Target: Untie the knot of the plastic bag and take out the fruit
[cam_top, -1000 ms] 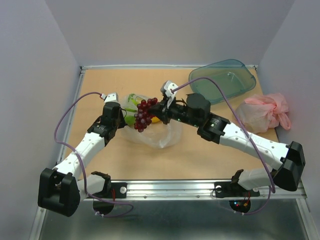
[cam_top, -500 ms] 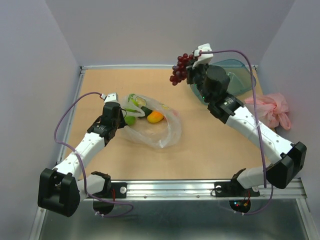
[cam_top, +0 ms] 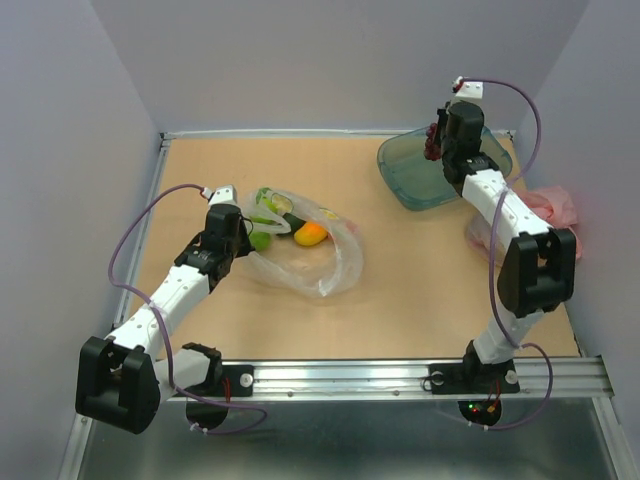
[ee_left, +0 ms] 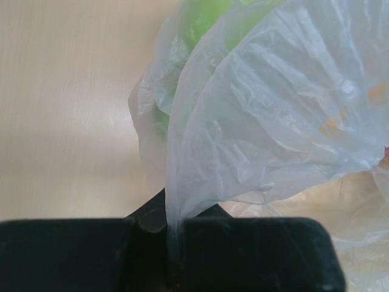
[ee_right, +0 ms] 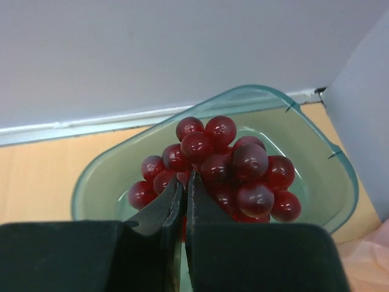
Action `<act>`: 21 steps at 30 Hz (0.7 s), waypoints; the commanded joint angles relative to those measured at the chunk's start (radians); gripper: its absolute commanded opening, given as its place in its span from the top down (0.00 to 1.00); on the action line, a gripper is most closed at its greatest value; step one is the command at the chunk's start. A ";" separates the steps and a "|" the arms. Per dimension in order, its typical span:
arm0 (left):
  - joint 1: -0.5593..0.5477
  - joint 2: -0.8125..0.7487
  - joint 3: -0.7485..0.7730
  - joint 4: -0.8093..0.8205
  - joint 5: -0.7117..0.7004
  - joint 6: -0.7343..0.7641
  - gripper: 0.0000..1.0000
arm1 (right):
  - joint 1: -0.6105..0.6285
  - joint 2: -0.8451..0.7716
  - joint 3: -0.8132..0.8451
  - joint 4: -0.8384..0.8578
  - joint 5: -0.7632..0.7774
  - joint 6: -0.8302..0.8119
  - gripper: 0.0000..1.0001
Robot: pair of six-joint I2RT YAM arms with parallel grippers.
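The transparent plastic bag [cam_top: 310,262] lies open at the table's middle left, with green fruits [cam_top: 262,238] and an orange-yellow one [cam_top: 311,234] showing in it. My left gripper [cam_top: 240,222] is shut on a pinched fold of the bag [ee_left: 243,121], at its left edge. My right gripper [cam_top: 436,140] is shut on the dark red-purple grape bunch [ee_right: 225,167] and holds it just above the teal tray [ee_right: 328,176] at the back right. Only a bit of the bunch [cam_top: 431,141] shows from the top.
A pink plastic bag [cam_top: 550,208] lies at the right edge, partly behind my right arm. The teal tray [cam_top: 410,170] stands against the back wall. Bare wood lies between the bag and the tray.
My right gripper has carried the grape bunch from over the bag up and right to over the teal tray. My left gripper and the bag have stayed put.
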 commanded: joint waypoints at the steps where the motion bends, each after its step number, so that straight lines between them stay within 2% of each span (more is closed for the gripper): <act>1: 0.006 -0.022 0.043 0.008 0.004 0.016 1.00 | -0.047 0.107 0.144 0.090 -0.114 0.052 0.99; 6: 0.006 -0.019 0.043 0.008 0.001 0.019 1.00 | -0.081 0.253 0.196 0.094 -0.280 0.065 0.99; 8: 0.007 -0.018 0.045 0.008 0.001 0.022 1.00 | -0.099 0.295 0.202 0.096 -0.305 0.062 0.96; 10: 0.009 -0.019 0.043 0.006 -0.001 0.023 1.00 | -0.136 0.356 0.216 0.097 -0.271 0.065 0.89; 12: 0.007 -0.019 0.043 0.006 -0.001 0.025 1.00 | -0.155 0.379 0.219 0.094 -0.185 0.062 0.78; 13: 0.007 -0.019 0.043 0.006 0.001 0.025 1.00 | -0.158 0.384 0.215 0.093 -0.149 0.056 0.57; 14: 0.007 -0.021 0.043 0.006 0.002 0.025 1.00 | -0.159 0.376 0.205 0.093 -0.122 0.032 0.43; 16: 0.007 -0.021 0.045 0.008 0.005 0.025 1.00 | -0.158 0.324 0.167 0.090 -0.131 0.030 0.19; 17: 0.007 -0.022 0.045 0.008 0.008 0.025 1.00 | -0.155 0.301 0.141 0.090 -0.148 0.033 0.11; 21: 0.009 -0.025 0.046 0.008 0.011 0.025 1.00 | -0.132 0.200 0.081 0.077 -0.133 0.029 0.06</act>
